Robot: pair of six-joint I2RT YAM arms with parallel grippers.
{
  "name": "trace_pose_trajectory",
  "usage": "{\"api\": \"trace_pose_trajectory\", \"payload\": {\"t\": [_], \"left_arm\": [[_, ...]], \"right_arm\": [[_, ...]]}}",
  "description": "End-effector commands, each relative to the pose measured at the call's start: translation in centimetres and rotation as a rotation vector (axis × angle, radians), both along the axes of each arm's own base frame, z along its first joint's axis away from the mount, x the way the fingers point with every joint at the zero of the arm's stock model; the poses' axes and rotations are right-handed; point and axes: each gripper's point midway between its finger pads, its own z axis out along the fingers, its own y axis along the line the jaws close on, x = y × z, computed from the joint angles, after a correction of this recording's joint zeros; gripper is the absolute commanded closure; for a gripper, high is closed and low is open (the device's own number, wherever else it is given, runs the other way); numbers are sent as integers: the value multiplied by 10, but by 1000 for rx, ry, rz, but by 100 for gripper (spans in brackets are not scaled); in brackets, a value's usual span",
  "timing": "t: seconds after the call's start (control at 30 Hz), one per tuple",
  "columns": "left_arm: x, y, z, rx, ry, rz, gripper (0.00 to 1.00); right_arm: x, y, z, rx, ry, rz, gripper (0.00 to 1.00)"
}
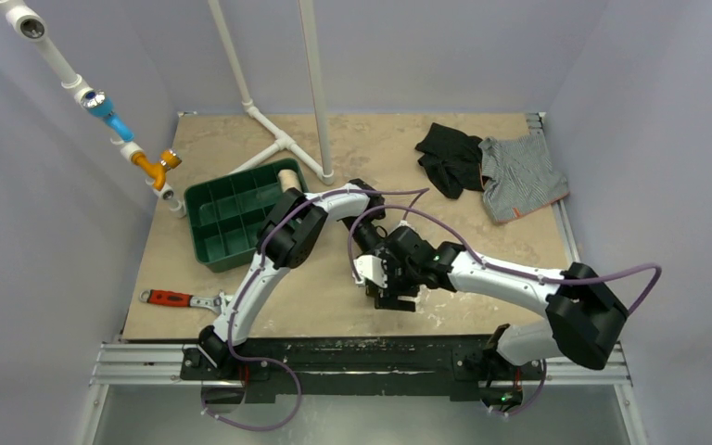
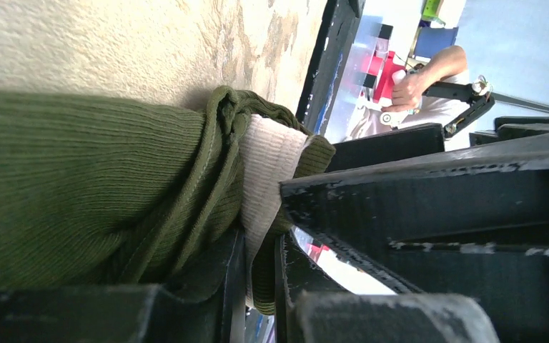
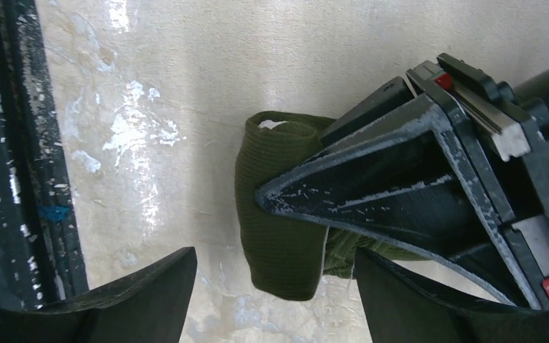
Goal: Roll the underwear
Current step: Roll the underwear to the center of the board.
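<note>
The underwear is a small olive-green roll lying on the tabletop. In the left wrist view its ribbed olive cloth fills the left side, with the cream waistband folded into it. My left gripper is shut on the waistband end of the roll. Its black finger lies across the roll in the right wrist view. My right gripper is open, one fingertip on each side of the roll's near end, neither touching it. From above, both grippers meet over the roll and hide it.
A green compartment bin stands at the left, behind the left arm. A black garment and a grey striped garment lie at the back right. A red-handled wrench lies near the front left. A white pipe frame rises at the back.
</note>
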Motion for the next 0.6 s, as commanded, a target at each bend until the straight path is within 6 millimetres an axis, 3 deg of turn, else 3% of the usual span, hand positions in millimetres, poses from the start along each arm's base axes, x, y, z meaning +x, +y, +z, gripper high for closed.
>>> {"api": "trace_pose_trajectory", "payload": {"t": [0.0,0.2,0.47,0.57], "left_arm": [[9,8,-27,9,-86,-49,100],[9,7,-26,5,-81,-48,100],[9,7,-25,7,-76,-47,100],[10,7,-25,11,-81,-48,95]], "right_arm": [[12,8,-4,-19,-78,30,21],[11,10,-21,-53,-51,50,31],[1,6,-38,-99,20,77,72],[-6,3,-41,-116,54,89,87]]}}
